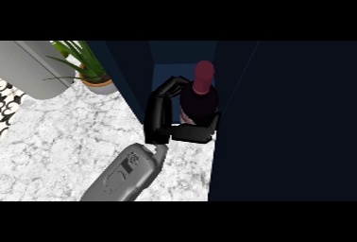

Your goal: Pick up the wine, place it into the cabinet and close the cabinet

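the left hand has its fingers curled round the wine, thumb low on the bottle's near side. the wine is held upright at the mouth of the open dark cabinet, just past the edge of the marble tabletop. a potted plant stands at the back left, beside a grey rounded thing.

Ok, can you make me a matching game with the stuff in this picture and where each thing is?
Things:
1. wine bottle
2. potted plant
3. robot hand
4. grey forearm

Places:
A. back left of the counter
B. at the mouth of the dark cabinet
C. coming up from the bottom edge
D. curled round the bottle

Pairs: 1-B, 2-A, 3-D, 4-C
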